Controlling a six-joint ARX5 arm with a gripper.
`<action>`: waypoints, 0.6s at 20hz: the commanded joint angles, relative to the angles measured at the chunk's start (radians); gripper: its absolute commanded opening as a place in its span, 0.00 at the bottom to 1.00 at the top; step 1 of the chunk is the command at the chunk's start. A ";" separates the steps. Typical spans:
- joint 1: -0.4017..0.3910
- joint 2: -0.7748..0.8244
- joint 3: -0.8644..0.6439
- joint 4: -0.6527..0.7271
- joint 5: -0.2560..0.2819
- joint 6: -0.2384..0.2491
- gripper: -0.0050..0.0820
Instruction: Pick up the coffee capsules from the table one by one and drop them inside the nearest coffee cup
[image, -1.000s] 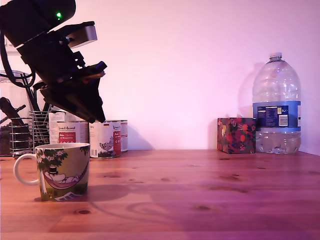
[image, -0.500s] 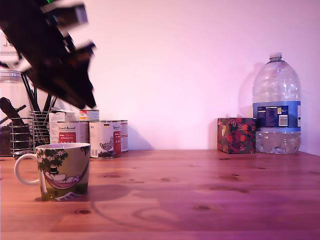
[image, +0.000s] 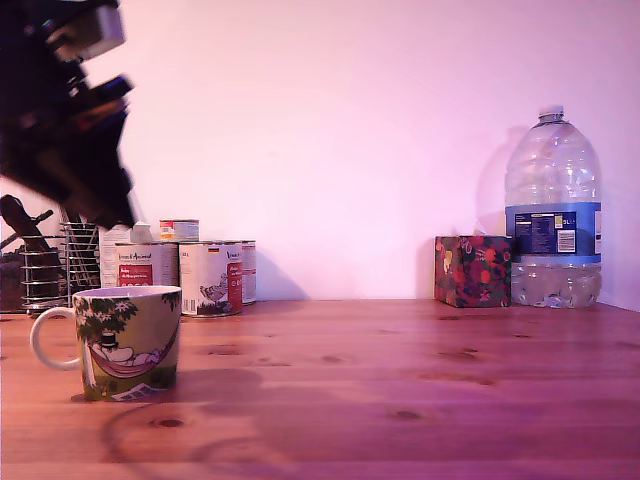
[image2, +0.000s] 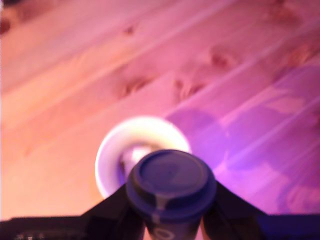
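Observation:
The coffee cup (image: 130, 340), printed with green foliage and a hammock figure, stands at the exterior view's left on the wooden table (image: 400, 380). My gripper (image: 118, 205) hangs blurred above and slightly left of it. In the wrist view the gripper (image2: 170, 215) is shut on a dark coffee capsule (image2: 171, 182), its fingers (image2: 114, 207) on either side. The cup's pale rim (image2: 106, 155) shows from above just behind the capsule, with a pale shape inside that I cannot identify. No other capsule shows on the table (image2: 75, 75).
Behind the cup stand white-and-red tin cans (image: 210, 278) and a wire rack with utensils (image: 45, 265). A floral box (image: 472, 270) and a large water bottle (image: 553, 215) sit at the back right against the wall.
The arm has swung up and toward the exterior view's left, from over the cup's right side to above its left side. The cup has not moved.

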 joint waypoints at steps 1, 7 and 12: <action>0.009 -0.014 -0.030 -0.005 -0.003 -0.003 0.29; 0.012 -0.002 -0.027 0.004 -0.024 -0.003 0.29; 0.010 0.084 0.032 -0.033 -0.037 -0.003 0.29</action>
